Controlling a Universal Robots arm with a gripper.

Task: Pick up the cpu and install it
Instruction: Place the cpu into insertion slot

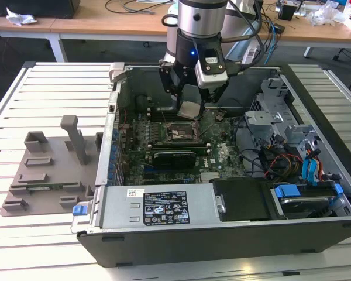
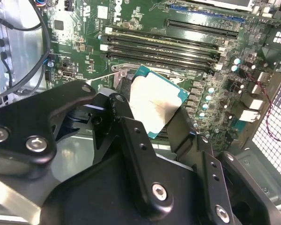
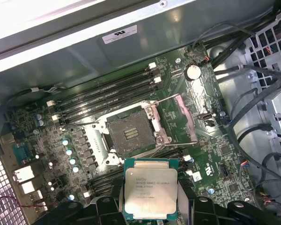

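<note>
The gripper (image 1: pixel 191 107) is clamped on the cpu (image 3: pixel 151 194) (metal top up), held over the board (image 3: pixel 210 159) near the bare socket (image 3: pixel 131 133).

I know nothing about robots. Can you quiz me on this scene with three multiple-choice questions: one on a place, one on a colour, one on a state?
1. Where is the cpu?
A) held in the tool above the board
B) on the grey tray
C) on the table

2. What colour is the board?
A) red
B) green
C) white

3. How is the socket?
A) open and empty
B) clamped shut
C) under a fan

Answers:
1 A, the tool grips it over the board.
2 B, its surface is green.
3 A, its bare contacts show.
</note>
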